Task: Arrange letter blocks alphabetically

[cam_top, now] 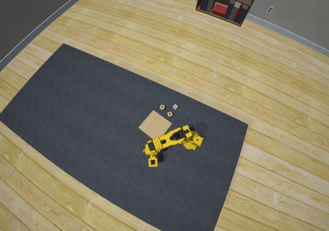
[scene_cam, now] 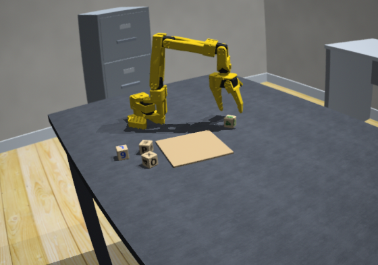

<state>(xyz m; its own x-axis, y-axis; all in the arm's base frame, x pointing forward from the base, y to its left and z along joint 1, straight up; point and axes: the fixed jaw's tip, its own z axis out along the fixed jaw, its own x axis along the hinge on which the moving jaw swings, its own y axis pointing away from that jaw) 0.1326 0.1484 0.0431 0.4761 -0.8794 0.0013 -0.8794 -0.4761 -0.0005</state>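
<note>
On the dark table (scene_cam: 270,184), the tan mat (scene_cam: 194,148) lies bare. My gripper (scene_cam: 231,108) hangs part-spread, pinching nothing, above the green-marked block (scene_cam: 230,121) at the mat's two o'clock. I judge next: descend straight, close.

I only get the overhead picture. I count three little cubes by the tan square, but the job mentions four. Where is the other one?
Observer: The fourth block lies on the table past the mat's far corner, off the mat. From above, the arm covers it.
Operator: Is the claw holding it?
Observer: No. The gripper hangs just above that block, fingers apart, with nothing between them.
Operator: Any marking on that cube?
Observer: There is a green mark on the side that faces the side camera, too small to read.
</note>
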